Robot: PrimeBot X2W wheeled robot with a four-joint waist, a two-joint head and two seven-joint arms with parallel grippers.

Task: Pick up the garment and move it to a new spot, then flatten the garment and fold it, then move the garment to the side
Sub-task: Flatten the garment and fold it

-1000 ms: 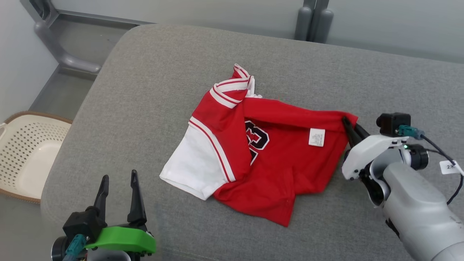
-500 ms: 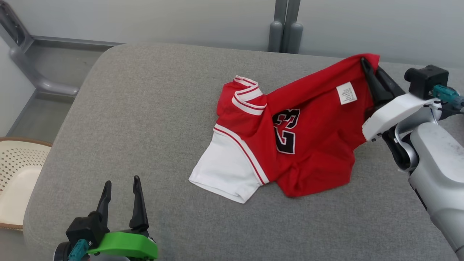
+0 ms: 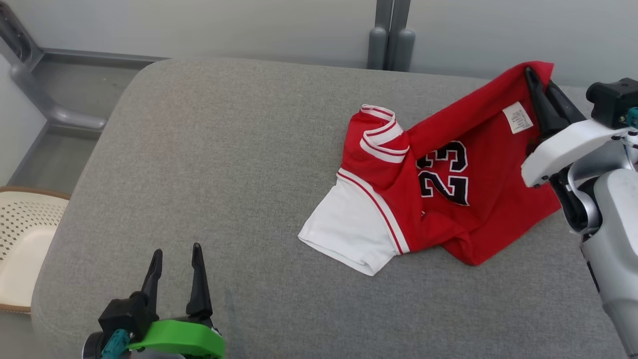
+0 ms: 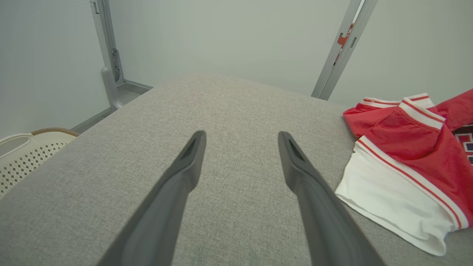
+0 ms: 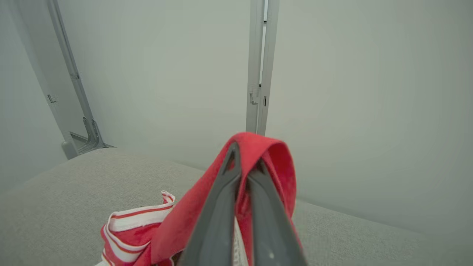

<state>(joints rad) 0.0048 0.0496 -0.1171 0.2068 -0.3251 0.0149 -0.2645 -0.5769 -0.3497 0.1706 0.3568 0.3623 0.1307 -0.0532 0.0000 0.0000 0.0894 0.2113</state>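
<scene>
- Garment (image 3: 448, 199): red jersey with one white sleeve and a black number. One corner is lifted at the far right of the grey cushion (image 3: 224, 149). The rest trails on the cushion, crumpled and partly folded over itself.
- Right claw (image 3: 539, 80): fingers pressed together, pinching the raised red hem near the white label (image 3: 517, 117).
- Left claw (image 3: 177, 249): fingers spread, holding nothing, low at the near left, well apart from the garment.
- Risk, slip: the grip takes only a thin edge of slick-looking cloth, and drag from the trailing part could pull it free.
- Risk, edge: the held corner is close to the cushion's far rim, so cloth set down there may hang off.
- Risk, tangle: carrying by one corner may bunch the sleeves underneath, which would make flattening harder.
- Basket (image 3: 20, 239): on the floor at left, not involved.
</scene>
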